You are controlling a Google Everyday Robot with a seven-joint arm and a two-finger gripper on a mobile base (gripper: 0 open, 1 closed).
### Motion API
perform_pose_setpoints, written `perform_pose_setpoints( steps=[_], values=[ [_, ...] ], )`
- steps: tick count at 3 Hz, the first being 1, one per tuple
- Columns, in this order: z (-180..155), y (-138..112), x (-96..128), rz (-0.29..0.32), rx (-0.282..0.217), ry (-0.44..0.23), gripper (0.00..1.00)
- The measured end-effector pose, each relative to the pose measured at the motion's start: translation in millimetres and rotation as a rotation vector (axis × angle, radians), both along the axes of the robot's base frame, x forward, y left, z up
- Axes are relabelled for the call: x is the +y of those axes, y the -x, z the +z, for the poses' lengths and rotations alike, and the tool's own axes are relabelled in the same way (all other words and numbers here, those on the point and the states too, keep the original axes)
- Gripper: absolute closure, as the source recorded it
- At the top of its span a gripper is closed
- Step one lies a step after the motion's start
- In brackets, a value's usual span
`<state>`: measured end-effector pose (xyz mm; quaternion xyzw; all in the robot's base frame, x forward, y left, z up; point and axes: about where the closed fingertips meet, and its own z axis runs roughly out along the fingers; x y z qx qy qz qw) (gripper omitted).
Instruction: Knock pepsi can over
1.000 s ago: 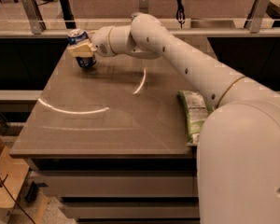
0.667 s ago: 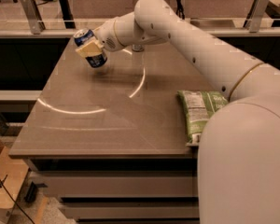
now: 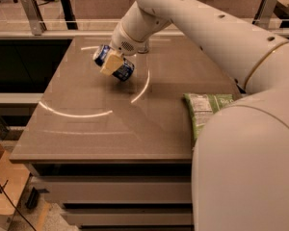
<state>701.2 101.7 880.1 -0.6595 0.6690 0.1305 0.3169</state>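
Gripper clamps tilted pepsi can at worktop's far left; best lowered sideways, released flat, clear of snack bag.

Camera high behind arm, looking down table; claw grips pepsi can far-left.

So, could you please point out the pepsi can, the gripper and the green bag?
pepsi can [image 3: 125,70], camera view, on its blue lower body.
gripper [image 3: 112,61], camera view, between its fingertips, clamped around the tilted can.
green bag [image 3: 204,110], camera view, middle of its printed face.
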Motion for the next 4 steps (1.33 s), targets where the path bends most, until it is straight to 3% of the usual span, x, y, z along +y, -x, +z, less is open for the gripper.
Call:
perform_pose_setpoints(
  steps=[1, 2, 3, 4],
  values=[
    [-20.3, 21.9, -16.8, 0.048, 0.053, 0.129, 0.59],
    [-18.6, 22.0, -16.8, 0.048, 0.053, 0.129, 0.35],
    [-15.4, 52.2, -13.3, 0.129, 0.043, 0.126, 0.12],
    [-18.3, 53.6, -11.0, 0.137, 0.045, 0.130, 0.00]
  ],
)
